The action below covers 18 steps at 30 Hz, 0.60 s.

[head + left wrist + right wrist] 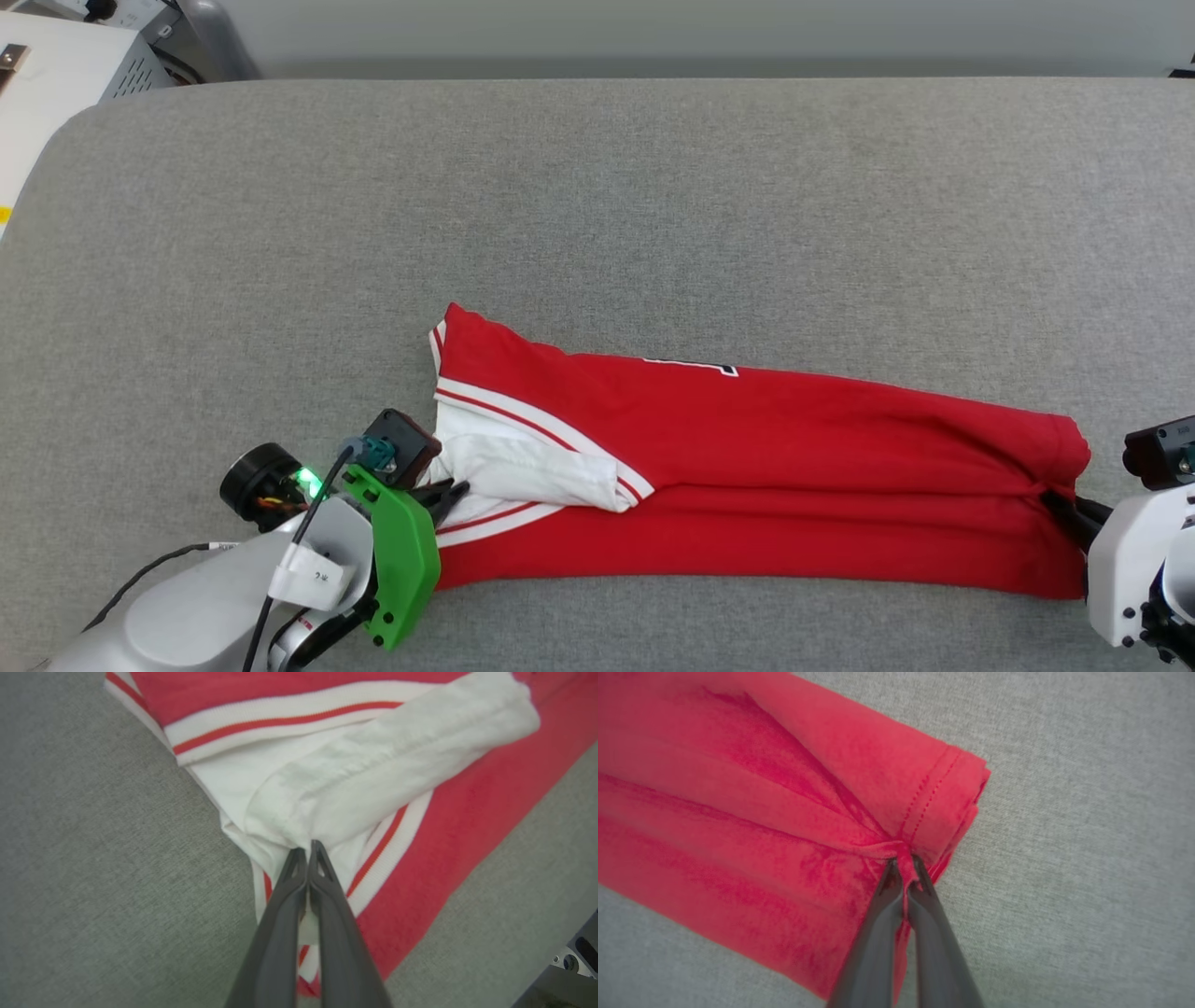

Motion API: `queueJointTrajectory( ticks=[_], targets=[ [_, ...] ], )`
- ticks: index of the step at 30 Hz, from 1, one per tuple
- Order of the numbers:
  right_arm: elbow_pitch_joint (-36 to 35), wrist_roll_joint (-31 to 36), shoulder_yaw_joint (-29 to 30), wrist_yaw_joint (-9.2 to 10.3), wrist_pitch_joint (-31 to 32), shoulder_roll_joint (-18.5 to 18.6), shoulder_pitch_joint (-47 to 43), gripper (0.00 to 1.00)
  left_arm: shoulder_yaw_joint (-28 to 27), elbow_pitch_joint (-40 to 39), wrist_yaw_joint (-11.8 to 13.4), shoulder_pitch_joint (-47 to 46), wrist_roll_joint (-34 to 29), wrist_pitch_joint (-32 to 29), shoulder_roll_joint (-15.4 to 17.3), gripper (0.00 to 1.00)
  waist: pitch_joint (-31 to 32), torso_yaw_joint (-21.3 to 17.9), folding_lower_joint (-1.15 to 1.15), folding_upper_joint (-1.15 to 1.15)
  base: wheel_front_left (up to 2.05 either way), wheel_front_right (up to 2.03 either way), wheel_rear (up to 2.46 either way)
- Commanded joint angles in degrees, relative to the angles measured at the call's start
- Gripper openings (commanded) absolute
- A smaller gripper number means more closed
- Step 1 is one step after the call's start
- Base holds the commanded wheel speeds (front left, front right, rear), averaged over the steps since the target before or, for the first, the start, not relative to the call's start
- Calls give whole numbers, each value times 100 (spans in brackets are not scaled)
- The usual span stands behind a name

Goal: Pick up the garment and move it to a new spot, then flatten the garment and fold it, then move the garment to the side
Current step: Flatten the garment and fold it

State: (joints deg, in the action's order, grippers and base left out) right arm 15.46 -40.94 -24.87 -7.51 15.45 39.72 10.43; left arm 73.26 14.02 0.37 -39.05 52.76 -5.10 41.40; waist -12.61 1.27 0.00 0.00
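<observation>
Your left gripper point(308, 851) seems pinched on the garment point(747, 467) at its white sleeve point(373, 765). Your right gripper point(903, 863) clamps the hem point(934, 798), and the number point(695, 367) is mostly hidden.

Left gripper point(446, 492) at the lower left, fingers pinched tight on the garment point(794, 439). Right gripper point(1060, 506) pokes in from the right edge, fingers clamped on it too. Arms spread wide apart.
</observation>
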Motion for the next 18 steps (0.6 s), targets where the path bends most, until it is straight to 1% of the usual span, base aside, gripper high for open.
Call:
queueJointTrajectory(
  ticks=[1,2,3,4,8,10,14,15,18],
  targets=[
    [35,22,21,2,19,-70,-114,0,-64,67,79,123,21,110,-41,0,-19,-1,0,0,0,0,0],
    [25,31,53,2,-8,-85,-123,8,-105,91,121,151,43,193,-59,39,-10,-3,0,0,0,0,0],
    [1,62,107,2,-61,-93,-131,89,-148,118,196,179,30,311,-66,100,19,-8,0,0,0,0,0],
    [-26,77,163,2,-108,-105,-138,100,-177,136,267,201,-1,409,-57,100,51,-15,0,0,0,0,0],
    [-307,56,380,2,-189,-74,-248,100,-420,71,667,380,-28,980,3,100,224,-15,0,0,0,0,0],
    [-516,-12,530,2,-170,-28,-321,100,-575,-12,919,505,-12,1295,46,100,306,-15,0,0,0,0,0],
    [-905,-152,883,2,13,123,-438,100,-884,-172,1543,711,-179,1830,106,100,398,-5,0,0,0,0,0],
    [-999,-190,963,2,109,179,-474,100,-1017,-260,1721,786,-224,1912,111,100,412,3,0,0,0,0,0],
    [-1147,-320,1233,2,379,316,-548,100,-1360,-481,2112,1012,-423,1996,118,100,410,48,0,0,0,0,0]
  ],
)
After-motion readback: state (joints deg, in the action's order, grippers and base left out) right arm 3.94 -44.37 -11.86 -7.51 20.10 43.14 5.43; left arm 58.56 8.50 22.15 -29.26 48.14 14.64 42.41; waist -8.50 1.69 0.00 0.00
